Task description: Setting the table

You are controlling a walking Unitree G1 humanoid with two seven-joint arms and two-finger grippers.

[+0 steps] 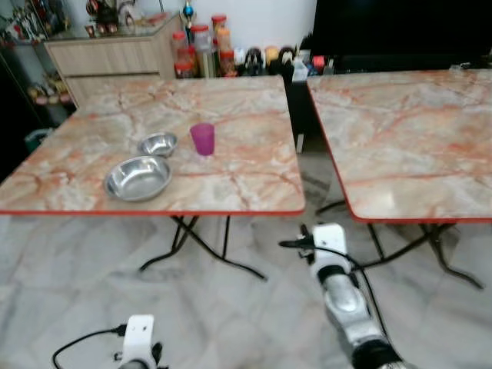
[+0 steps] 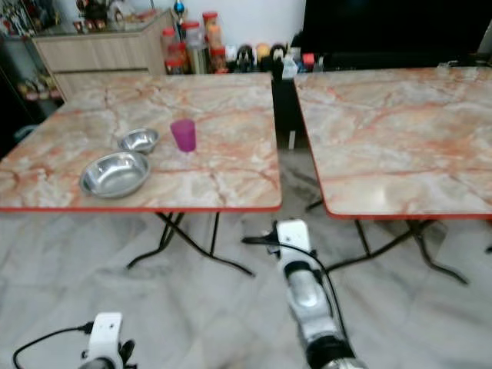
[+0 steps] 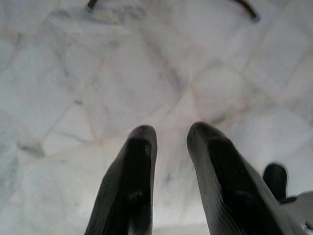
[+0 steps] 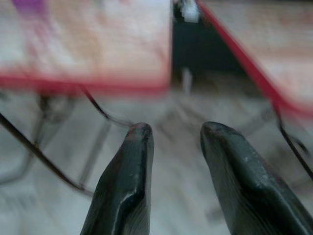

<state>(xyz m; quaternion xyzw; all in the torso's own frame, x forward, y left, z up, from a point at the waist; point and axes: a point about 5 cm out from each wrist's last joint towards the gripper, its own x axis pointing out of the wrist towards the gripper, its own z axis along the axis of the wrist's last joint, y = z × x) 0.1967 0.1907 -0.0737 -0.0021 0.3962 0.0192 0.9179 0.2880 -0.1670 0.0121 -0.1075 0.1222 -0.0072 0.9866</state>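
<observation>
Left eye view, items recorded against the left table (image 1: 231, 177): a large steel bowl (image 1: 138, 177) is set near its front edge, a small steel bowl (image 1: 157, 144) just behind that, a purple cup (image 1: 203, 138) beside the small bowl toward the table's middle. A second table (image 1: 407, 146) is stood apart across a gap, its top bare. The right gripper (image 4: 171, 142) is raised in front of the left table's front corner, fingers parted, nothing held. The left gripper (image 3: 168, 142) is hung low over the floor (image 3: 98, 73), fingers parted, empty. Setting is judged barely begun: dishes are clustered, not yet laid out as places.
</observation>
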